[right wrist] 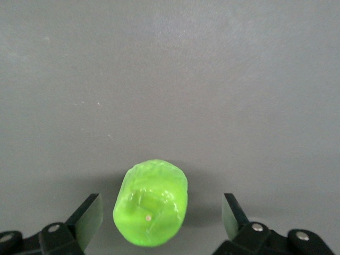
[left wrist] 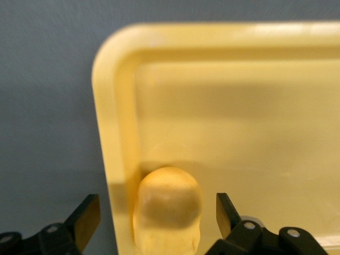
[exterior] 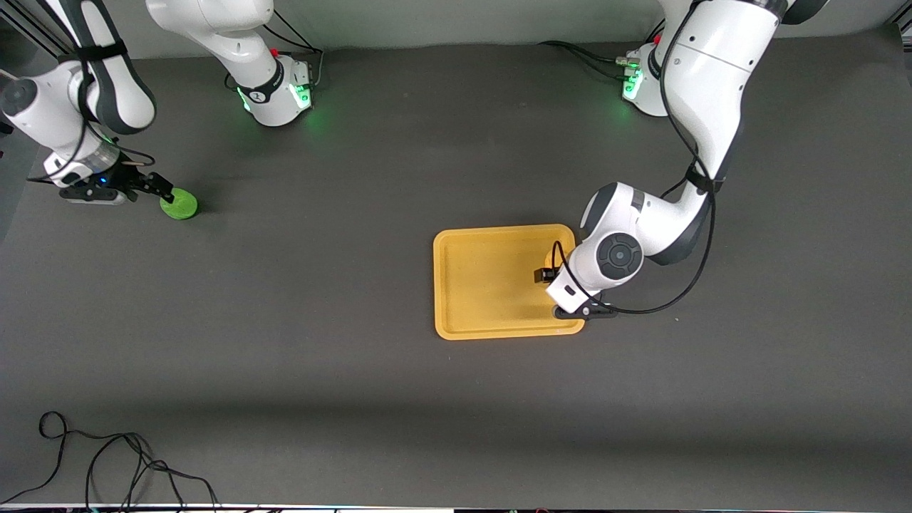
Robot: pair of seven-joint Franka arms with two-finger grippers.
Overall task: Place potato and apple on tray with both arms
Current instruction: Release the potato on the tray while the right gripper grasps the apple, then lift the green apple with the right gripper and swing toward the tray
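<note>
The left gripper (left wrist: 154, 220) stands released, its black fingers (left wrist: 87, 218) apart on either side of the small bumpy yellow-orange potato (left wrist: 169, 204), which lies in the flat yellow-orange plastic tray (left wrist: 114, 106) against the rim near a rounded corner. In the front view the left arm's wrist covers nearly all of the potato; only the left wrist view shows it plainly. The right gripper (right wrist: 159, 220) is likewise spread, bracketing the glossy bright green apple (right wrist: 151, 202) on the dark grey table (exterior: 356, 399) toward the right arm's end, well apart from the tray. No writing can be read. Black cables (exterior: 107, 463) lie at the table edge nearest the front camera.
</note>
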